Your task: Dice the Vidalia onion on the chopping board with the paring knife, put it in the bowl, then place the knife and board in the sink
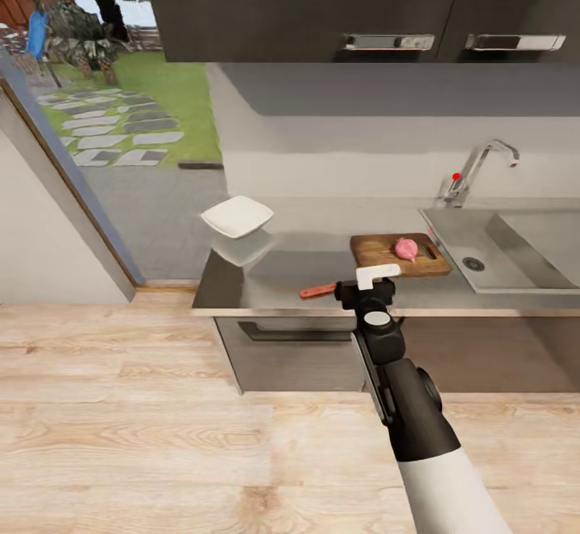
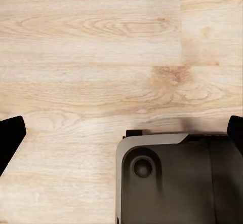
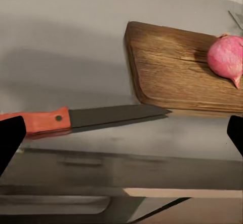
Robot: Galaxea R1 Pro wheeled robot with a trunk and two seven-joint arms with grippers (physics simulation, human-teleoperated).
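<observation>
Right jaws: your right gripper [image 3: 121,133] stands spread and grasps nothing; its dark fingertips [image 3: 10,138] sit at the far edges of the right wrist view, with the paring knife [image 3: 83,118] between and beyond them.
Left jaws: your left gripper [image 2: 121,133] is likewise spread wide and bare, hanging over the wooden floor [image 2: 91,46] beside the robot's dark base [image 2: 177,178].
Paring knife: lies flat on the countertop [image 1: 266,276] near its front edge; long axis runs 9 to 3 o'clock in the head view, red handle toward 9, blade toward 3, tip just at the near corner of the chopping board [image 1: 379,254].
Chopping board: lies flat on the countertop, touching the sink's rim at 3 o'clock.
Onion: the pink Vidalia onion [image 1: 406,249] rests whole on the board.
Bowl: the white bowl [image 1: 237,217] stands at 10 o'clock from the knife, well apart; you cannot see its contents.
Sink: the sink [image 1: 515,260], with its tap [image 1: 483,165], shows a bare basin.
View differences: the right wrist view shows the blade tip by the board's corner, which your arm hides in the head view.
</observation>
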